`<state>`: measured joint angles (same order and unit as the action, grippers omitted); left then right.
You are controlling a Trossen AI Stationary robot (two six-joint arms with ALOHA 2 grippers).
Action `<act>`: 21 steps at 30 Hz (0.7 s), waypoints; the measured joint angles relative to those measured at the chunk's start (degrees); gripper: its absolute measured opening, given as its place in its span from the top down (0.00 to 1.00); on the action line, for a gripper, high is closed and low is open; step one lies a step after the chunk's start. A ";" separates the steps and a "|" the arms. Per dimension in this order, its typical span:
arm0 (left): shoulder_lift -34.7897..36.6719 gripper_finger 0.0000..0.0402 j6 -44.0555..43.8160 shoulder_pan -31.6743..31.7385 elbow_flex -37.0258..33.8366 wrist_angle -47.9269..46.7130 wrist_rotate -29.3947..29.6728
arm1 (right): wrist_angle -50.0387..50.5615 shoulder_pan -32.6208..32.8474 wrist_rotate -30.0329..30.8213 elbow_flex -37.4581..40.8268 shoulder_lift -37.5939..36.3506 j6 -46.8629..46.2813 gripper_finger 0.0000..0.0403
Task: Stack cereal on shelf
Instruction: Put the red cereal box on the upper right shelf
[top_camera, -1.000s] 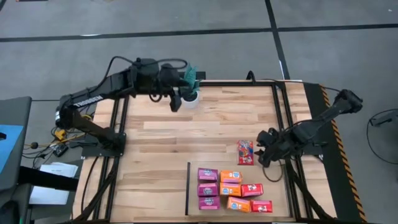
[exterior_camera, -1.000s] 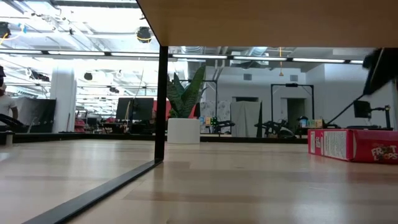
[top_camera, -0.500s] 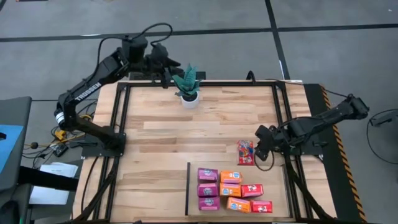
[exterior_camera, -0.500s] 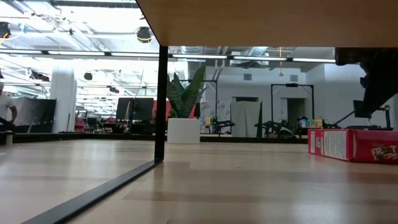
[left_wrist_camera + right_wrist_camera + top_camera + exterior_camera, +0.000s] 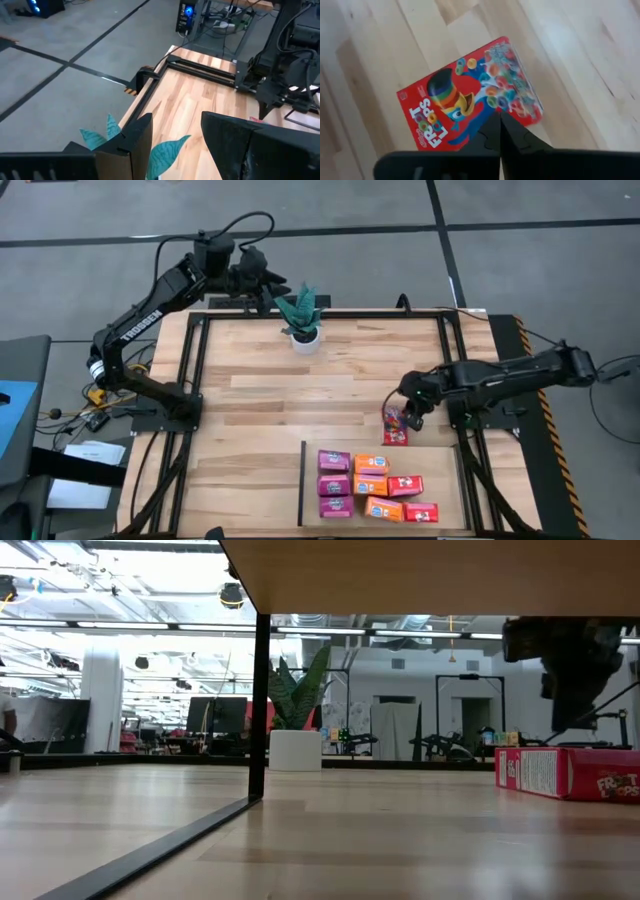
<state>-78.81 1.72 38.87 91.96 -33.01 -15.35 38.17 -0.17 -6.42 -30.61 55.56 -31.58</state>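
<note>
The right gripper [image 5: 410,402] hung with its fingers [image 5: 501,131] pressed together and pinching nothing, directly over a lone red cereal box [image 5: 395,425] that lay flat on the tabletop [image 5: 260,440], printed front up. In the low view the box [image 5: 566,771] sat under the dark gripper [image 5: 572,690], apart from it. Just beyond that box, away from the arm's reach, the shelf [image 5: 445,485] carried 8 more boxes in a loose cluster: 3 magenta [image 5: 334,461], 3 orange [image 5: 371,464] and 2 red [image 5: 405,485], bounded on one side by a black strip [image 5: 302,480]. Well apart, past the far edge of the table, the left gripper [image 5: 268,280] waited with its fingers [image 5: 137,137] spread and empty, just beside a potted green plant [image 5: 302,315].
</note>
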 joint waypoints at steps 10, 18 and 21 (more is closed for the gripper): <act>-0.02 0.60 -0.32 -0.02 0.00 -1.15 0.65 | -3.70 -5.56 -1.18 -0.20 9.61 6.77 0.94; -0.02 0.60 0.10 -0.02 0.00 -1.15 0.73 | -13.94 -13.55 -1.35 -0.09 11.21 6.78 0.95; -0.02 0.60 1.05 -0.02 -0.09 -1.00 1.12 | -16.43 -17.93 0.29 -0.09 12.52 6.30 0.92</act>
<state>-78.83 2.77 38.85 91.87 -34.01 -14.23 21.74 -18.09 -6.13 -30.70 68.08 -25.28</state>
